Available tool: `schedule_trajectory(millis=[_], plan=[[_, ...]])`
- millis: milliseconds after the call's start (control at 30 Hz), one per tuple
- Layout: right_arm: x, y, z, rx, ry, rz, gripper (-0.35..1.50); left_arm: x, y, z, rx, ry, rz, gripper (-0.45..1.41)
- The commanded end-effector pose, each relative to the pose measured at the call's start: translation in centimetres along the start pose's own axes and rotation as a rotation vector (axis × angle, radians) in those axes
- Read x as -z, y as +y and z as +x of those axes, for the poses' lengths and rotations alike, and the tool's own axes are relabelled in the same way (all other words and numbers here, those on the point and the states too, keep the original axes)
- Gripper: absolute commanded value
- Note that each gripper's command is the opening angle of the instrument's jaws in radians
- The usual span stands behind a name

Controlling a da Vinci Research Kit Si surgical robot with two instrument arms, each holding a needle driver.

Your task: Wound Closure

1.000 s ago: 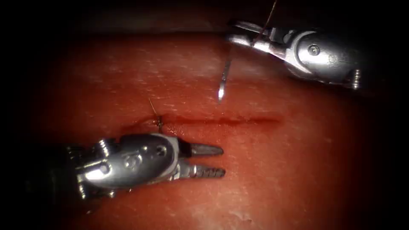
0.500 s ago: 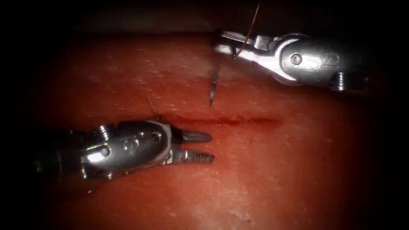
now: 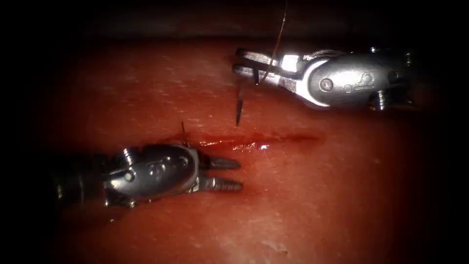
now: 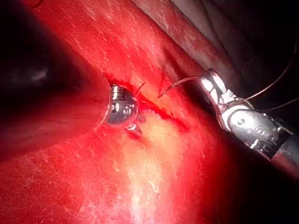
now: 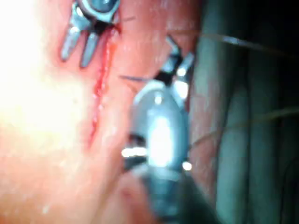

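My right tool point(image 3: 237, 60) hovers over the far side of the cut point(image 3: 273, 139), its jaws shut on the curved needle point(image 3: 239, 105) near its thread end. The needle hangs free, its point just above the tissue point(image 3: 312, 195) by the cut's left half. Thread point(image 3: 279, 29) runs up from those jaws. My left tool point(image 3: 238, 174) lies on the near side, at the cut's left end, open and holding nothing. In the left wrist view the right tool point(image 4: 210, 77) holds the needle point(image 4: 180, 83) over the cut point(image 4: 163, 112). In the right wrist view the needle point(image 5: 135, 78) points toward the cut point(image 5: 98, 93).
A short thread stub point(image 3: 183, 129) stands up at the left end of the cut, where a stitch sits. Red fluid point(image 3: 234, 144) glistens along the cut. Loose thread point(image 4: 275, 84) trails behind the right tool.
My right tool has carried the needle leftward and slightly down toward the cut, turning its wrist. My left tool has drawn back a little to the left, still open.
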Motion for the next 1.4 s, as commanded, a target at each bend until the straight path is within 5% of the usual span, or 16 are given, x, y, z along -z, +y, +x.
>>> schedule_trajectory(millis=[33,833,1400], plan=[[-0.08,-0.03,-0.07,0.014,-0.002,0.006,-0.35,-0.07,-0.03,-0.02,-0.002,-0.002,-0.001,0.25],[-0.12,-0.05,-0.02,0.089,0.018,-0.006,-0.35,-0.06,-0.04,-0.02,-0.003,-0.002,-0.003,0.27],[-0.09,-0.34,-0.13,0.137,0.020,0.046,-0.35,-0.04,-0.07,-0.02,-0.004,-0.002,-0.006,0.28]])
